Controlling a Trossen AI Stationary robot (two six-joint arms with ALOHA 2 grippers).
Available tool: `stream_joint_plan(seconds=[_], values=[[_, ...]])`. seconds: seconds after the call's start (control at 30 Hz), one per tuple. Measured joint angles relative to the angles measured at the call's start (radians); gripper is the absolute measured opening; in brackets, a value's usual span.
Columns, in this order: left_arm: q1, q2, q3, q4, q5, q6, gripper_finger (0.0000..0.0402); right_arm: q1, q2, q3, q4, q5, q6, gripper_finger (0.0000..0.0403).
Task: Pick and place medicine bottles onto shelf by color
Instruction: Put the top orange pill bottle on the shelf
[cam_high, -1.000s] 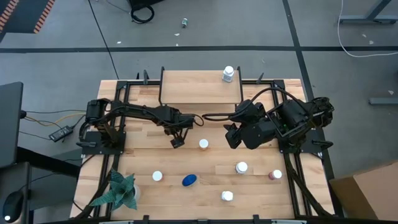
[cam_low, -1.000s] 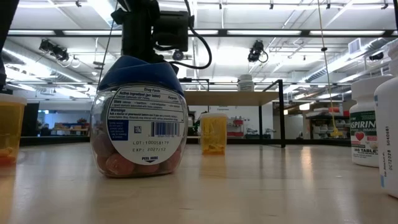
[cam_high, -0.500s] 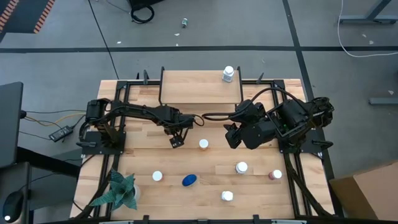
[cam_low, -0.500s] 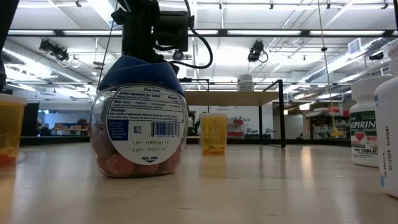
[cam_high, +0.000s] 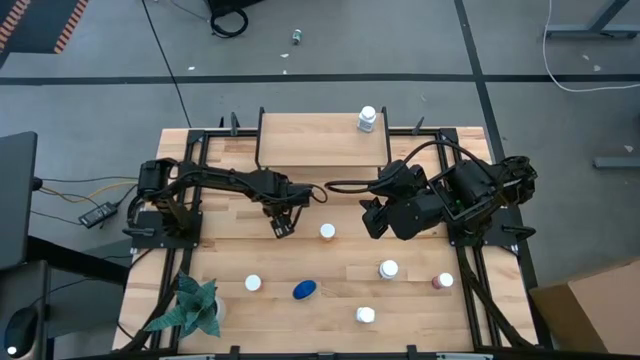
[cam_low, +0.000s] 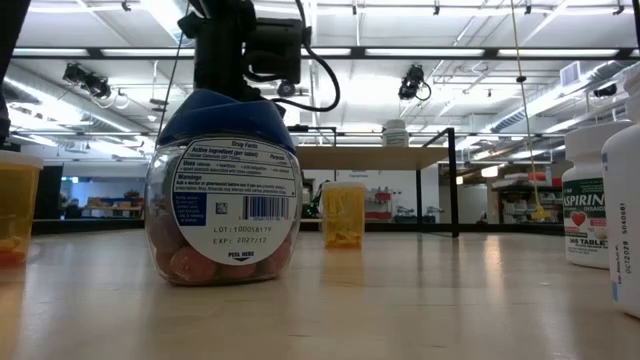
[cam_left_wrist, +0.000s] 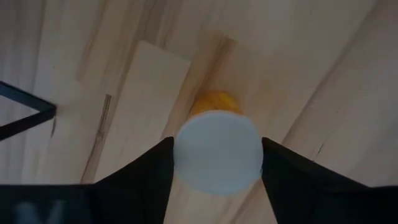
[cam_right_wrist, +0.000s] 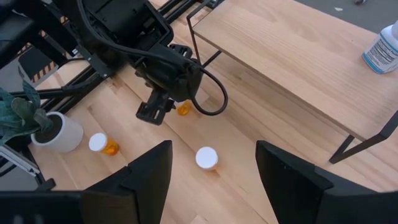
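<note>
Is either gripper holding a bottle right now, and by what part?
The left gripper has its fingers against both sides of an orange bottle's white cap; a firm hold can't be told. The right gripper holds nothing.

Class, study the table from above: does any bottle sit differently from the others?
No. The blue-lidded bottle near the table's front edge stands upright, like the white-capped bottles around it. Nothing looks spilled.

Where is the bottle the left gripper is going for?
In the left wrist view, the orange bottle stands between the left gripper fingers; in the high view, left of centre, before the shelf.
</note>
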Motion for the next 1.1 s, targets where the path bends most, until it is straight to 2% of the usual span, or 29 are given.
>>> stream_joint_plan(seconds=[0.1,0.27,0.4,0.57,0.7,0.93,1.1], values=[[0.000,0.000,0.000,-0.025,0.018,0.000,0.0216,0.000,0.000,0.000,0.000,0.000,0.000,0.0239],[0.000,-0.005,0.001,-0.074,0.063,0.000,0.0240,0.000,0.000,0.000,0.000,0.000,-0.004,0.0239],[0.000,-0.011,0.041,-0.148,0.092,0.000,0.0238,0.000,0.000,0.000,0.000,0.000,-0.010,0.0239],[0.000,-0.011,0.181,-0.250,0.091,0.043,0.0217,0.000,0.000,0.000,0.000,0.000,-0.015,0.0239],[0.005,-0.011,0.331,-0.273,0.087,0.088,0.0221,0.000,0.000,0.000,0.000,-0.001,-0.015,0.0239],[0.051,-0.011,0.556,-0.281,-0.062,0.206,0.0233,0.021,0.000,0.000,0.000,-0.030,0.022,0.0239],[0.140,-0.011,0.637,-0.339,-0.087,0.274,0.0216,0.045,0.000,0.000,0.000,-0.031,0.052,0.0239]])
